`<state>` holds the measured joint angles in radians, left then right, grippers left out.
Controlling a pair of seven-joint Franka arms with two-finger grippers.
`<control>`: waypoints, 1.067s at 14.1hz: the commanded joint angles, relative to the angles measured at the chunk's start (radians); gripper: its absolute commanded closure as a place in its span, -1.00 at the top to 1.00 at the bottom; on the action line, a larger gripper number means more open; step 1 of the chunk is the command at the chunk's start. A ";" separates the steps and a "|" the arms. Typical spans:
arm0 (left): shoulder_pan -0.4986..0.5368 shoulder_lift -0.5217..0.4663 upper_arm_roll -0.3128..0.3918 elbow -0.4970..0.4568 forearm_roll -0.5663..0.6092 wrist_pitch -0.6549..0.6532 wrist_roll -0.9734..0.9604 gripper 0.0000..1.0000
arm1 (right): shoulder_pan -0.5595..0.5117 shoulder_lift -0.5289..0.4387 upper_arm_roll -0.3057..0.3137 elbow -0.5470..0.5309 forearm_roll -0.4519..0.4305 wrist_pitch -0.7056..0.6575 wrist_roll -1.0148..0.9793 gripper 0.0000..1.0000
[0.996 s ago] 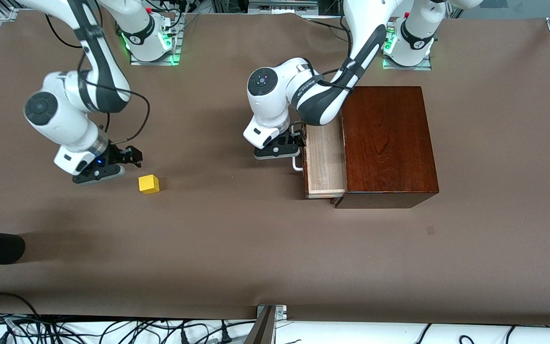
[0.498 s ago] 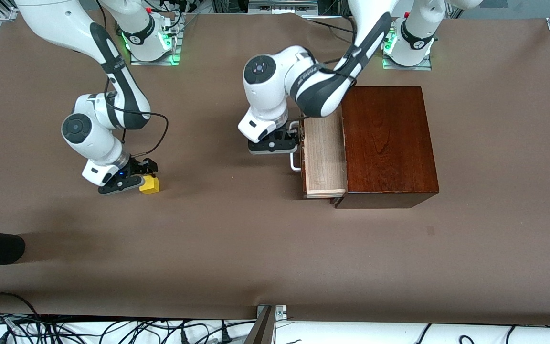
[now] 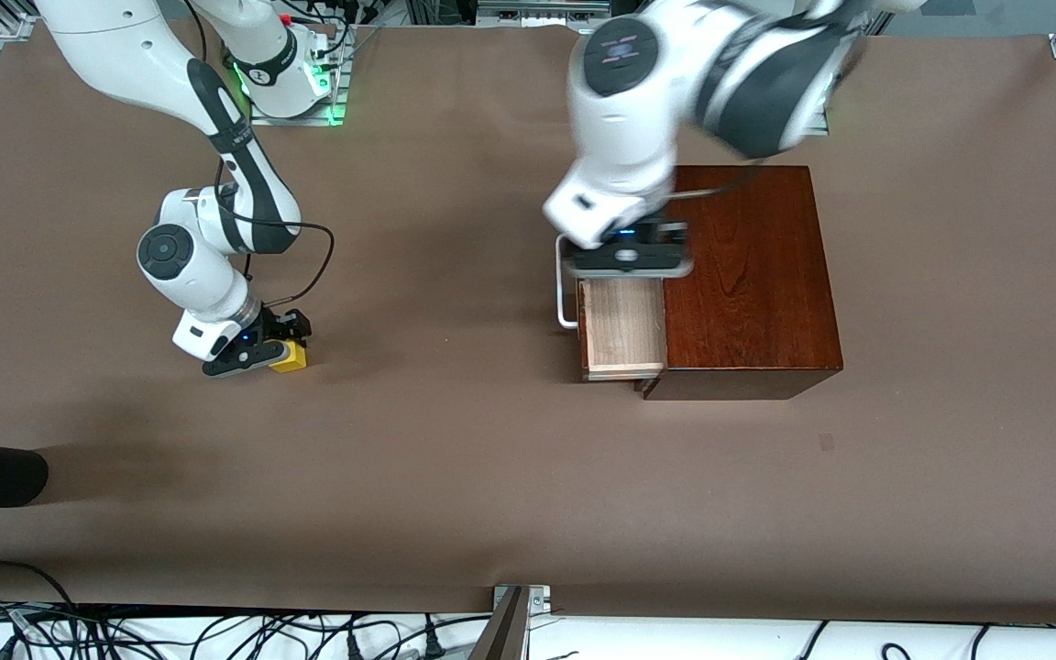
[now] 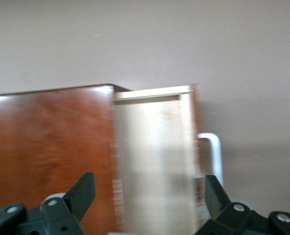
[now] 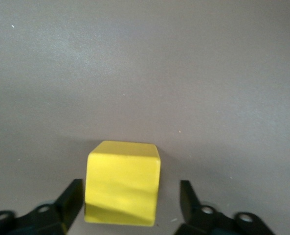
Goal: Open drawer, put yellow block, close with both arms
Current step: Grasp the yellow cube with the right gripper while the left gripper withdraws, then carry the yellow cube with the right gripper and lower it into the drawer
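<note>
The right arm's black two-finger gripper [image 3: 273, 349] is low over the brown tabletop [image 3: 455, 477] toward the right arm's end, fingers spread around the small bright yellow cube [image 3: 290, 357] without touching it. The left gripper [image 3: 627, 260], fingers apart, hangs above the pulled-out pale-wood drawer [image 3: 621, 332] of the glossy reddish-brown wooden box [image 3: 748, 275], beside its white bar handle [image 3: 566, 293].

L hand [image 3: 627, 259] rose off handle [image 3: 564, 284]; R hand [image 3: 264, 347] straddles yellow block [image 3: 289, 357].
</note>
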<state>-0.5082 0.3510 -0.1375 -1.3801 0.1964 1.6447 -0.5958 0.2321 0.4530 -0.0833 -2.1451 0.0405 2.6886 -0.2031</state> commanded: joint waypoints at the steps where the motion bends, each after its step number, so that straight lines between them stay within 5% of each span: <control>1: 0.141 -0.078 -0.005 -0.025 -0.078 -0.081 0.244 1.00 | 0.009 0.007 -0.001 0.039 0.007 0.002 -0.012 -0.79; 2: 0.193 -0.095 -0.005 -0.025 -0.100 -0.097 0.305 1.00 | 0.009 0.007 -0.001 0.048 0.007 -0.001 -0.013 -1.00; 5: 0.305 -0.136 -0.002 -0.025 -0.111 -0.147 0.444 1.00 | 0.030 -0.004 0.000 0.091 0.003 -0.009 -0.018 -1.00; 11: 0.441 -0.217 0.055 -0.052 -0.198 -0.204 0.513 1.00 | 0.108 -0.051 0.019 0.367 0.002 -0.419 -0.197 -1.00; 15: 0.439 -0.375 0.139 -0.305 -0.203 0.018 0.550 1.00 | 0.134 -0.070 0.199 0.543 -0.011 -0.648 -0.223 -1.00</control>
<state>-0.0706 0.0893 -0.0361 -1.5095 0.0175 1.5408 -0.0811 0.3450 0.3818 0.0344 -1.6814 0.0391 2.1371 -0.4112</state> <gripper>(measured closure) 0.000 0.445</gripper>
